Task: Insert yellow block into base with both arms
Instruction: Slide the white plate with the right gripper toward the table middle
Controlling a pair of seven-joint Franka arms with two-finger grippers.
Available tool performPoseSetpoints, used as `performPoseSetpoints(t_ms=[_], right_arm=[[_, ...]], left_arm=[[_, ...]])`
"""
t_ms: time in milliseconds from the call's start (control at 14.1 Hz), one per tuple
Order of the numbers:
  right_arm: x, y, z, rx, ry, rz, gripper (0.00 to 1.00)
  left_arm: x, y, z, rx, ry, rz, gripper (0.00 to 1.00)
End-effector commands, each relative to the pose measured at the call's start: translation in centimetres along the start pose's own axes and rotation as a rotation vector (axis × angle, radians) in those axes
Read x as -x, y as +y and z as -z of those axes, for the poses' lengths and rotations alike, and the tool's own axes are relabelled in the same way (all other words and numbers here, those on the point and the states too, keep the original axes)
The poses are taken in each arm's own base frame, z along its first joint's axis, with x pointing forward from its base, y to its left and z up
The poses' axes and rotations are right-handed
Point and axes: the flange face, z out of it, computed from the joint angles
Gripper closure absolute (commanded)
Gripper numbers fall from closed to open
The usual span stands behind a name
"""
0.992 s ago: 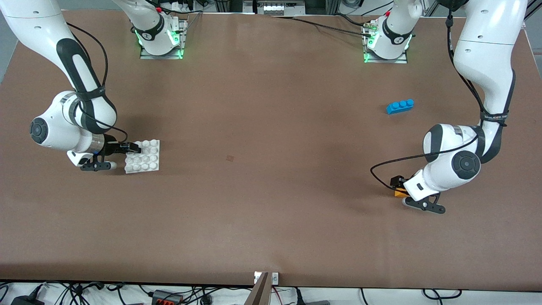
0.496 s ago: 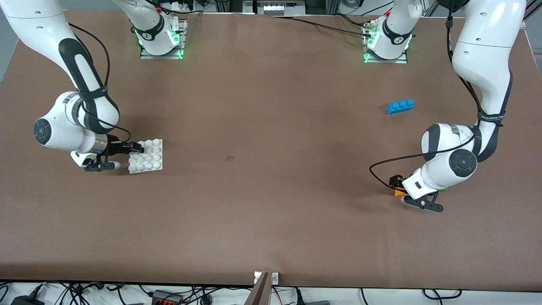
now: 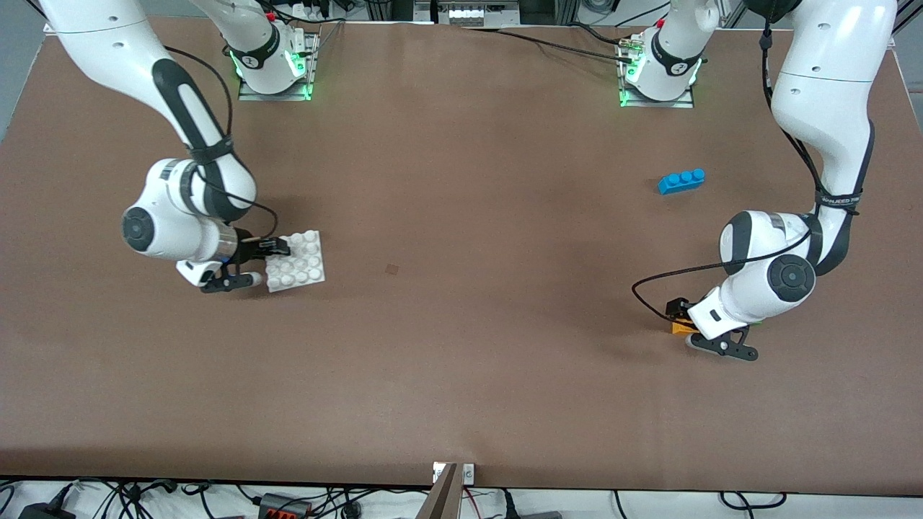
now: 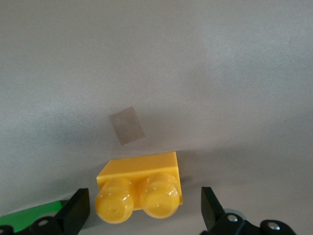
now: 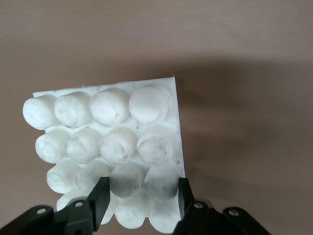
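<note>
The yellow block [image 3: 679,329] sits on the table near the left arm's end, mostly hidden under the left hand. In the left wrist view the block [image 4: 139,188] lies studs up between the open fingers of my left gripper [image 4: 144,211], with a gap on each side. My left gripper [image 3: 685,323] is low over it. The white base [image 3: 297,262] is held at one edge by my right gripper [image 3: 270,258], low over the table toward the right arm's end. In the right wrist view my right gripper [image 5: 141,196] is shut across two studs of the base [image 5: 107,132].
A blue three-stud brick [image 3: 681,180] lies farther from the front camera than the yellow block. A green brick [image 4: 29,215] lies right beside the yellow block. A small dark mark [image 3: 391,269] is on the brown table near its middle.
My right arm has carried the base toward the middle of the table. My left arm has hardly moved and stays over the yellow block.
</note>
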Motion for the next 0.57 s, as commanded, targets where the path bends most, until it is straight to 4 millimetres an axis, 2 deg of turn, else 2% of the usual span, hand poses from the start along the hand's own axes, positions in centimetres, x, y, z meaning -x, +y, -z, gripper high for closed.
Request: performPoseSetpoints(t_ms=[0,71,212,283,496], right_arm=[[-0.5,-6.2,-4.5,0.013,-0.036,-0.082,0.56],[-0.6,-8.5,-5.0,0.021,-0.036,-0.110,0.56],[-0.9,-14.4,-6.1,0.037,-0.028,-0.149,0.55],[-0.9,-17.1,-7.3,0.045,-0.031,-0.164,0.55],[-1.4,-24.2,-8.8,0.046,-0.002,-0.278,0.54]], left_arm=[[0.2,-0.1,-0.2,-0.004,0.003,-0.013,0.00],[0.2,-0.1,-0.3,-0.004,0.003,-0.013,0.00],[0.1,-0.1,-0.3,-0.003,0.004,-0.012,0.00],[0.1,-0.1,-0.3,-0.002,0.005,-0.010,0.00],[0.0,-0.1,-0.3,-0.002,0.005,-0.012,0.00]])
